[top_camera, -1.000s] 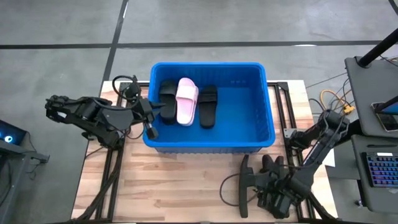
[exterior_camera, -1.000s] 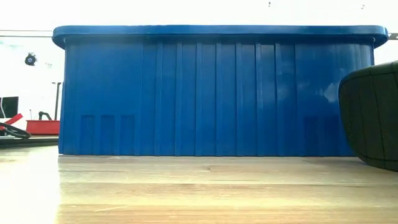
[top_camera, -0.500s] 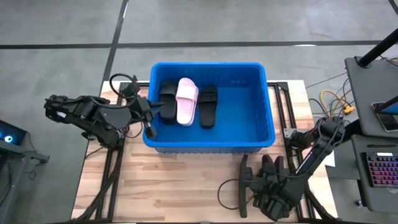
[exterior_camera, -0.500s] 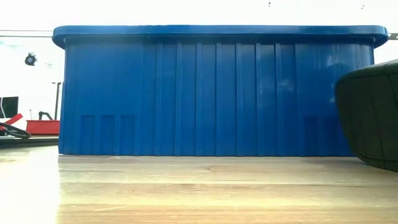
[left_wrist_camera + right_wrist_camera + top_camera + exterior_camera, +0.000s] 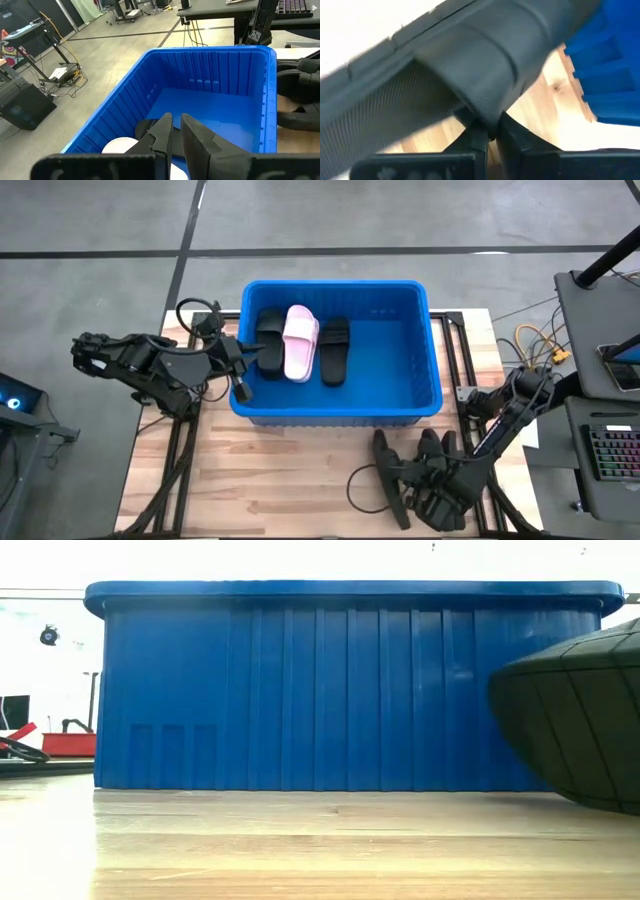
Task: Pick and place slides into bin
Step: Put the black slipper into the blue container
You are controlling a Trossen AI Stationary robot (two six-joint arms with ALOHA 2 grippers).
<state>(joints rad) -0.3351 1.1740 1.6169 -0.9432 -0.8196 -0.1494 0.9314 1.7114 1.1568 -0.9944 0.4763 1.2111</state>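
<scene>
Blue bin (image 5: pixel 400 395) stands mid-worktop (image 5: pixel 300 480), on pale wood planks; grey concrete floor beyond. Inside, at its left end, three slides side by side: black slide (image 5: pixel 268 340), pink slide (image 5: pixel 299 342), second black slide (image 5: pixel 335 350). Near right of the bin, a cluster of black slides on the planks, count unclear. Right pincer (image 5: pixel 487 132) is still closing, almost shut, at the strap of one of them. Left pincer (image 5: pixel 175 132) sits at the bin's left wall, fingers nearly together, holding nothing.

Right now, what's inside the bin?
The bin holds a pink slide between two black slides, at its left end. Whatever lies beneath them is covered.
</scene>
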